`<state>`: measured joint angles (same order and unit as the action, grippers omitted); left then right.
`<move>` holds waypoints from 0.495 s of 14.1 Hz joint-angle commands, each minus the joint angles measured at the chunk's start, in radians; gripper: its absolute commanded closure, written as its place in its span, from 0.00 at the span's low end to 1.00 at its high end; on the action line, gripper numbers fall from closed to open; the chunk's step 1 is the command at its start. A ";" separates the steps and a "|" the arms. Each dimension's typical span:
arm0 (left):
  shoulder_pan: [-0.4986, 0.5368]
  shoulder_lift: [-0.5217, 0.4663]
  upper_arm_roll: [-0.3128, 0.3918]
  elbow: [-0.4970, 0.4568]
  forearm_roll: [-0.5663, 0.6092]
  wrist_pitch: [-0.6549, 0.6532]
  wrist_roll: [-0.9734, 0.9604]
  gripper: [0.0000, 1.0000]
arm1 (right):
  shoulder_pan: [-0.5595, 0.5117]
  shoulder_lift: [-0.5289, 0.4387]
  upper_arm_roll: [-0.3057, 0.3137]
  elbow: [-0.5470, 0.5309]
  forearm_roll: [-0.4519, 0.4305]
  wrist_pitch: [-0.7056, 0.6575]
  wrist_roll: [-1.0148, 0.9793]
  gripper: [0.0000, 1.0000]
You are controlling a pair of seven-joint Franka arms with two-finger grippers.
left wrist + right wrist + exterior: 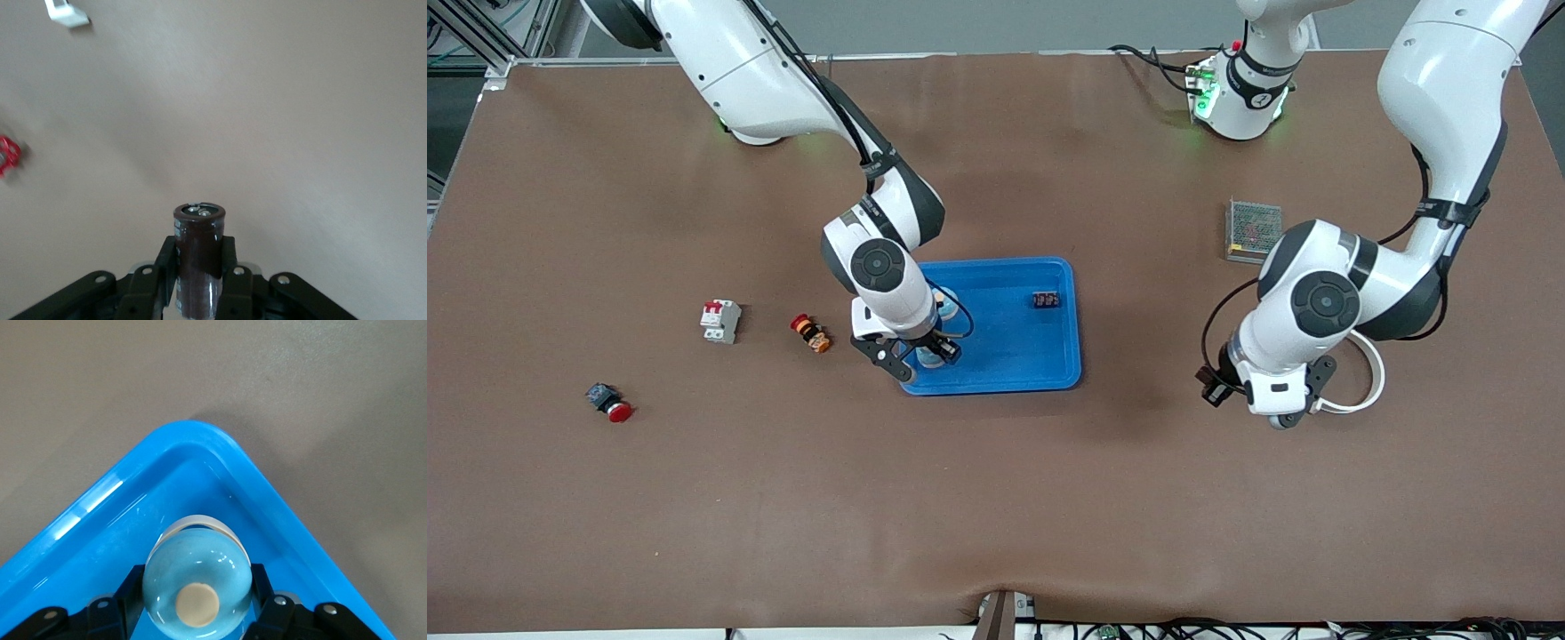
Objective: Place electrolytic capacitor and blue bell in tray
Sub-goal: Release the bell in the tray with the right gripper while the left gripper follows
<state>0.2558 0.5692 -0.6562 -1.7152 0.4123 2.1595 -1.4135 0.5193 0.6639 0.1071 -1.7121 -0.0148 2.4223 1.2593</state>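
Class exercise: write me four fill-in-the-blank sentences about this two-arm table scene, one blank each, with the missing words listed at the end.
1. The right gripper holds the blue bell over a corner of the ____.
2. The left gripper is shut on the ____.
3. The tray is coloured ____.
4. The left gripper hangs over the bare ____, not the tray.

Missing words: tray; electrolytic capacitor; blue; table

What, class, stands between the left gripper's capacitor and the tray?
Nothing visible. The left gripper holds the capacitor over bare table toward the left arm's end; the tray lies beside it, with the right gripper and bell at the tray's corner.
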 commanded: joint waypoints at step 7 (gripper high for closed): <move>-0.179 0.104 -0.006 0.138 0.002 -0.018 -0.283 1.00 | 0.021 0.051 -0.009 0.032 -0.014 -0.009 0.022 1.00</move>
<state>0.1033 0.6399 -0.6614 -1.6251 0.4119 2.1596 -1.6582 0.5247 0.7017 0.1068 -1.7103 -0.0207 2.4220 1.2593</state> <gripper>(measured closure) 0.700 0.326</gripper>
